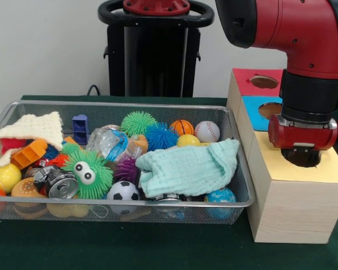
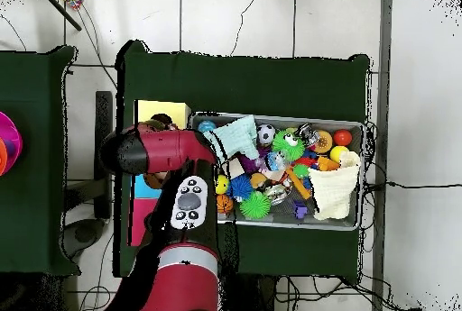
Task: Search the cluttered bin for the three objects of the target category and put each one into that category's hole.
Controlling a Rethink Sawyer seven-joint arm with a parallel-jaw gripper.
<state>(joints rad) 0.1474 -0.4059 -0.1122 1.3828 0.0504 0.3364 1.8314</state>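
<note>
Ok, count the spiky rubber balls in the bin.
4 show: a green one with eyes, a green one at the back, a blue one and a purple one. Clutter may hide more.

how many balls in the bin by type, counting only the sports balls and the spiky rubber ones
Sports balls: 4 – soccer ball, basketball, baseball, tennis ball
Spiky rubber balls: 4 – green spiky ball, blue spiky ball, purple spiky ball, green spiky ball with eyes
Total: 8
</note>
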